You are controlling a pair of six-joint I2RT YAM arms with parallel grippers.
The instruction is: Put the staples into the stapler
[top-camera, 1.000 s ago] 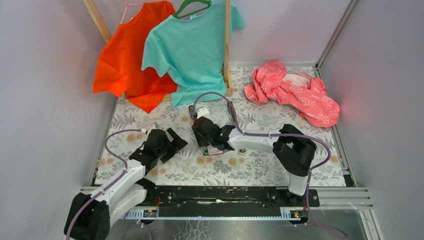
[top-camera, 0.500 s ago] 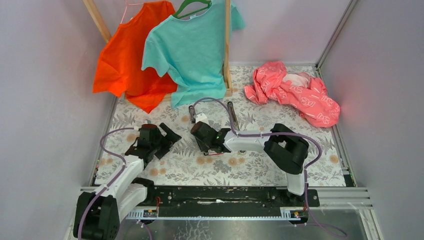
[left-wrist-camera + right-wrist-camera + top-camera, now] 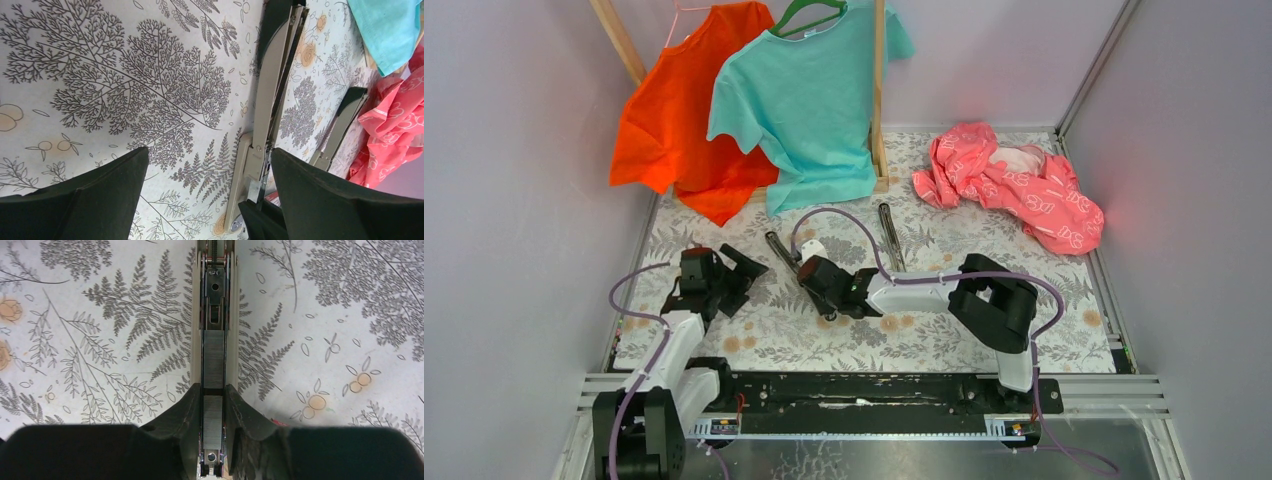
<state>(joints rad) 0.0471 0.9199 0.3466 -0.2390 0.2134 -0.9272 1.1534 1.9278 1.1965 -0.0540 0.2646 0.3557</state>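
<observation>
The stapler (image 3: 214, 300) lies opened on the fern-print table, its long channel facing up with grey staples (image 3: 214, 360) in two strips inside. My right gripper (image 3: 213, 390) straddles the channel, and both fingers press its sides. From above, the stapler (image 3: 776, 246) sticks out up-left of the right gripper (image 3: 821, 290). A red sliver of the staples box (image 3: 281, 423) peeks from under the right finger. My left gripper (image 3: 740, 282) stands wide open and holds nothing. In its own view the left gripper (image 3: 210, 160) is left of the stapler (image 3: 270, 90).
A second long dark-and-grey bar (image 3: 890, 232) lies on the table behind the right arm. Orange (image 3: 674, 120) and teal (image 3: 809, 100) shirts hang on a wooden rack at the back. A pink garment (image 3: 1014, 185) is crumpled back right. Grey walls close both sides.
The right gripper slid left and nearer along the stapler while its jaws narrowed onto the channel. The left arm drew back toward the left, still open.
</observation>
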